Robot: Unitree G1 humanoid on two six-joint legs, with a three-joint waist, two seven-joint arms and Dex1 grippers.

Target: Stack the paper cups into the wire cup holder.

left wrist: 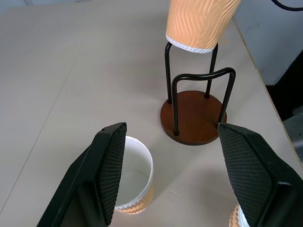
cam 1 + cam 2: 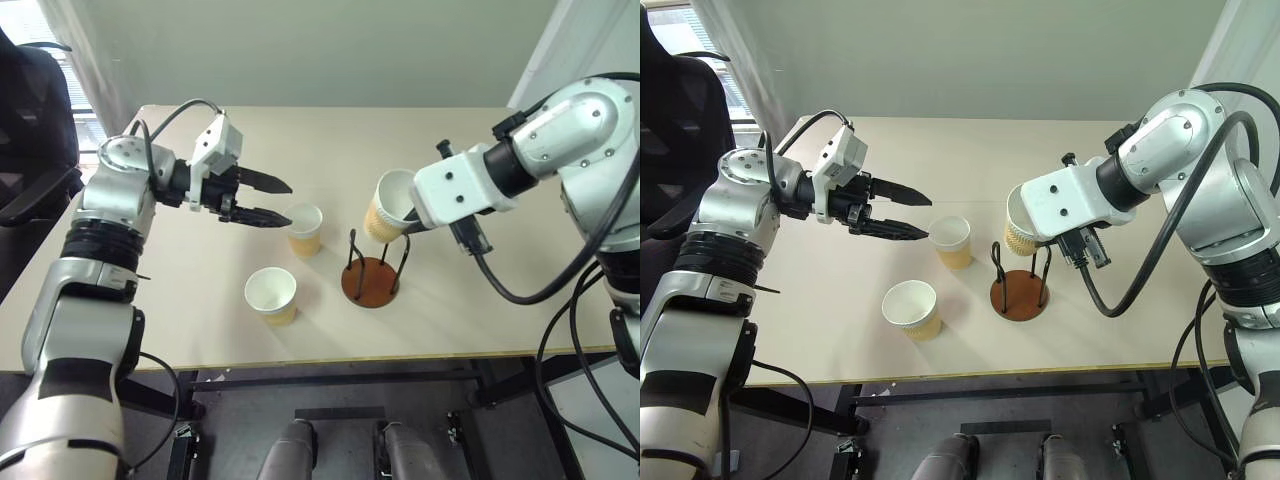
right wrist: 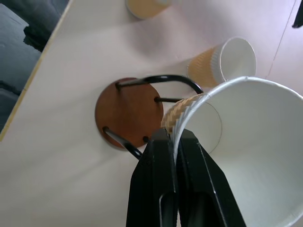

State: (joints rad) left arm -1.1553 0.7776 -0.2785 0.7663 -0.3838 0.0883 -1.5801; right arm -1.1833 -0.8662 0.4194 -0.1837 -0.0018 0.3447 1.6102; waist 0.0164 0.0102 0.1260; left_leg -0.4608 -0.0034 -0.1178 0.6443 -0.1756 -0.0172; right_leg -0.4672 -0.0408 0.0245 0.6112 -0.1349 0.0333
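No cup in the wire cup holder yet. Right gripper pinching one paper cup above its loops. Two cups standing mid-table. Left gripper spread, empty.

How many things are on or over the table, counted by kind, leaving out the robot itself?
Cups: 3, two standing on the table and one pinched by the rim in the right gripper over the holder
Holder: 1
Total: 4
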